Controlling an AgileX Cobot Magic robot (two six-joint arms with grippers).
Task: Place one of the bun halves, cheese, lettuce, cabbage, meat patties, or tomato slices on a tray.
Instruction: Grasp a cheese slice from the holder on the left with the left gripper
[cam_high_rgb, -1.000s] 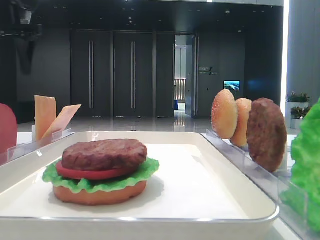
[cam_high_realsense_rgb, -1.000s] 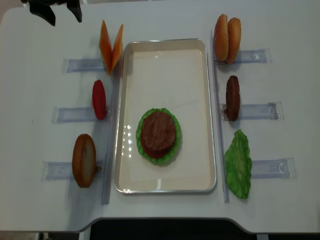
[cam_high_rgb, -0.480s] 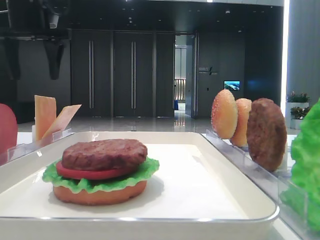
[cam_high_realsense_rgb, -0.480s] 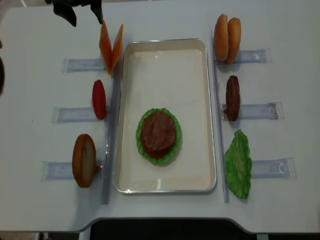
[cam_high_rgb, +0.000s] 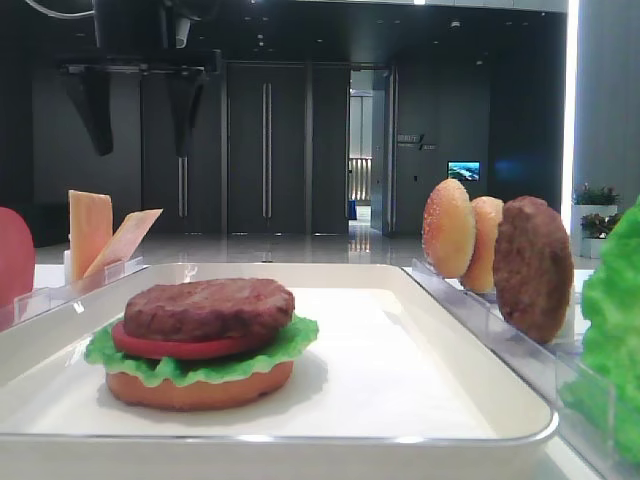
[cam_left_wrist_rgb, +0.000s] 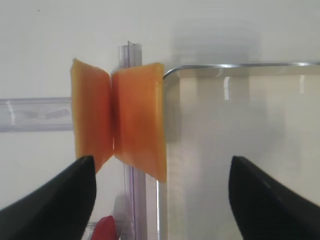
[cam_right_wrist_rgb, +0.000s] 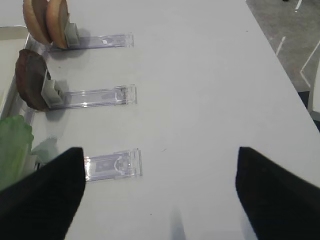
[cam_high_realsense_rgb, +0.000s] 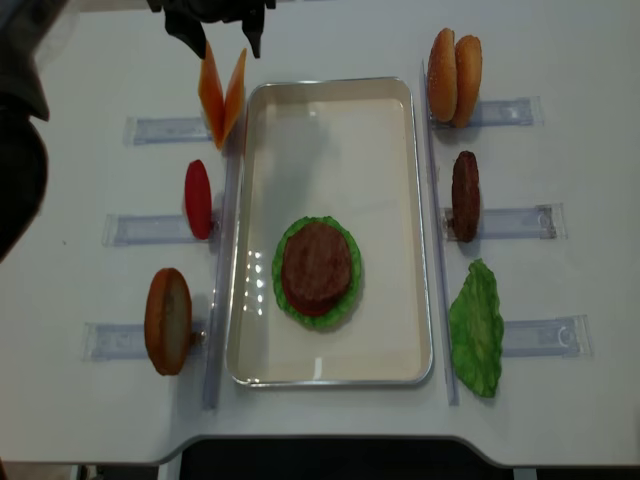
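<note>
Orange cheese (cam_left_wrist_rgb: 120, 117), two slices propped in a V on a clear rack (cam_high_realsense_rgb: 165, 129), sits just outside the tray (cam_high_realsense_rgb: 385, 110) at its far left corner. Directly above it hangs the left gripper (cam_high_realsense_rgb: 217, 38), jaws spread wide and holding nothing, one finger on each side of the pair without touching. On the tray lies a stack of bun, lettuce, tomato and meat patty (cam_high_realsense_rgb: 317, 266). Over on the other side, the right gripper (cam_right_wrist_rgb: 160, 192) hovers above bare table, fingers well apart, nothing between them.

left gripper (cam_high_realsense_rgb: 222, 38) is matte black; its fingers (cam_high_rgb: 96, 110) are broad, tapering wedges.
</note>
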